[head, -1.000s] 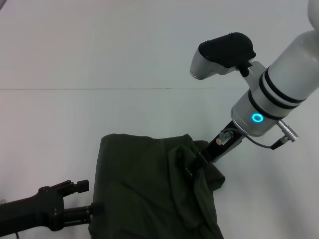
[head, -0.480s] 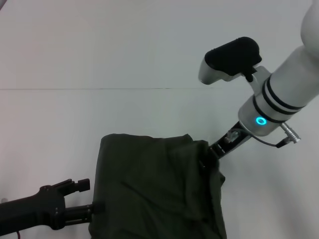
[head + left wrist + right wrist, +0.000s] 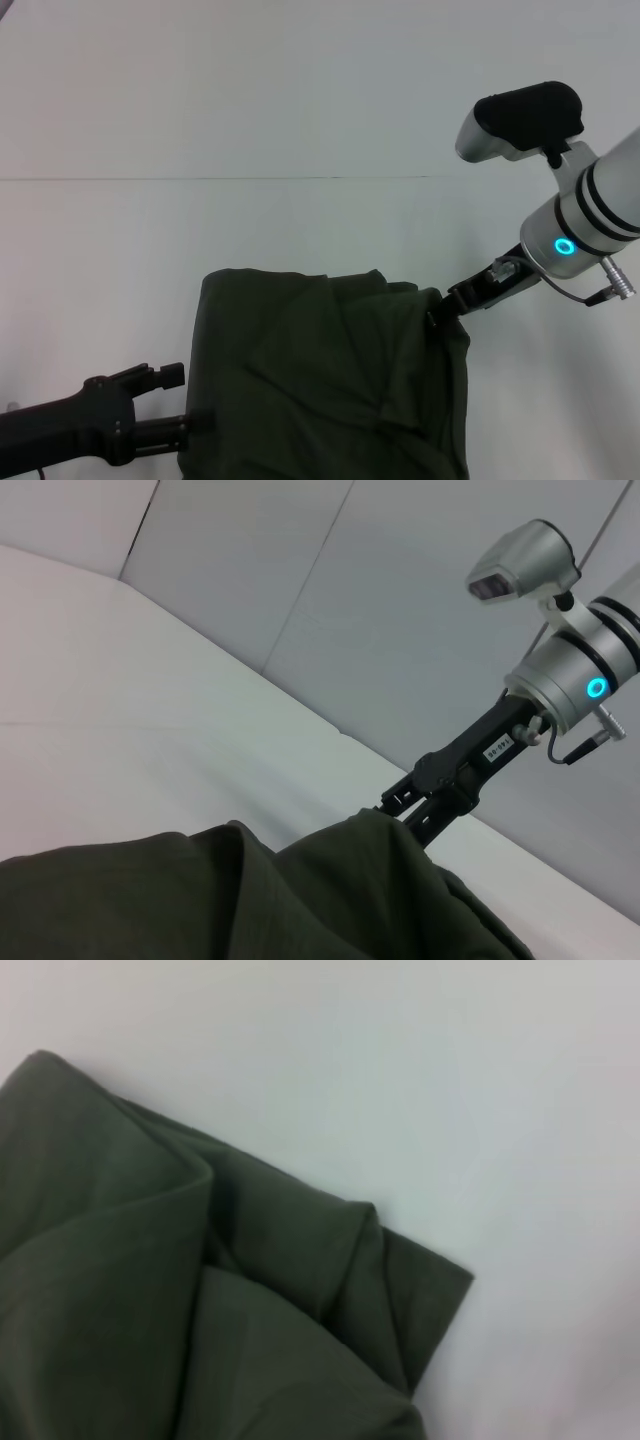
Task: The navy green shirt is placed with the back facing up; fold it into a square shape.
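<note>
The navy green shirt point(image 3: 320, 380) lies bunched in a rough rectangle on the white table, with creases across its top layer. My right gripper point(image 3: 438, 316) is at the shirt's right upper corner, shut on a pinch of the fabric, which is drawn out to the right. In the left wrist view the right gripper point(image 3: 415, 810) meets a raised fold of the shirt point(image 3: 250, 900). My left gripper point(image 3: 195, 422) sits against the shirt's left edge, low and near the front. The right wrist view shows only layered folds of the shirt point(image 3: 150, 1310) on the table.
The white table point(image 3: 200, 120) stretches bare behind and to both sides of the shirt. A thin seam line point(image 3: 150, 179) runs across it farther back. No other objects are in sight.
My right arm has swung to the right, dragging the shirt's right edge outward. The crumpled fold there has spread flatter and wider. The left arm has barely moved.
</note>
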`<state>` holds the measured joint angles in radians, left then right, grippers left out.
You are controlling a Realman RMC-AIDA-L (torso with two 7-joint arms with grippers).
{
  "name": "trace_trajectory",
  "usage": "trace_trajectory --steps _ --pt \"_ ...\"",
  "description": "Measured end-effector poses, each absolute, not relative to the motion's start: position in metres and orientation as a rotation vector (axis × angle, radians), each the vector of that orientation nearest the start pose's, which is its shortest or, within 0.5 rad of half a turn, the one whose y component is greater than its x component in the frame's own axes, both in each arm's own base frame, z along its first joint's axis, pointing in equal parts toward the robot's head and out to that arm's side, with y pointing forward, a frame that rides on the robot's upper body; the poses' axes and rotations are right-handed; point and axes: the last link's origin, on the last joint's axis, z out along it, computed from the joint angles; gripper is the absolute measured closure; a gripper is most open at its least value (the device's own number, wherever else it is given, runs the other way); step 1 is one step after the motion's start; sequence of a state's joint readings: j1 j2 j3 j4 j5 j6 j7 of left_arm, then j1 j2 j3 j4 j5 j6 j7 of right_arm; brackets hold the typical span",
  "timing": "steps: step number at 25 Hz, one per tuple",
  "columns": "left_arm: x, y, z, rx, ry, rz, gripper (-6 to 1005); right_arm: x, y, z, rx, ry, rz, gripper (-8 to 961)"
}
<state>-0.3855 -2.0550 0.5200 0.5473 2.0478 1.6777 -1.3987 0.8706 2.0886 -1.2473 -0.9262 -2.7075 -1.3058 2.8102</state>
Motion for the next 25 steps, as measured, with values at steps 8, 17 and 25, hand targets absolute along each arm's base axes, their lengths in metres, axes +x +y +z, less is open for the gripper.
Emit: trace_trajectory --steps 8,17,25 --pt "-0.314 0.270 0.006 -2.593 -0.972 -0.858 53 0.200 0.412 -0.009 -2.246 1.403 -0.292 68" --pt "-0.315 0.271 0.008 -2.578 -0.968 -0.868 53 0.193 0.408 0.019 -2.327 1.497 0.007 69" --pt "-0.314 0.271 0.008 -2.574 -0.974 -0.874 54 0.138 0.404 0.002 -2.582 1.415 0.172 69"
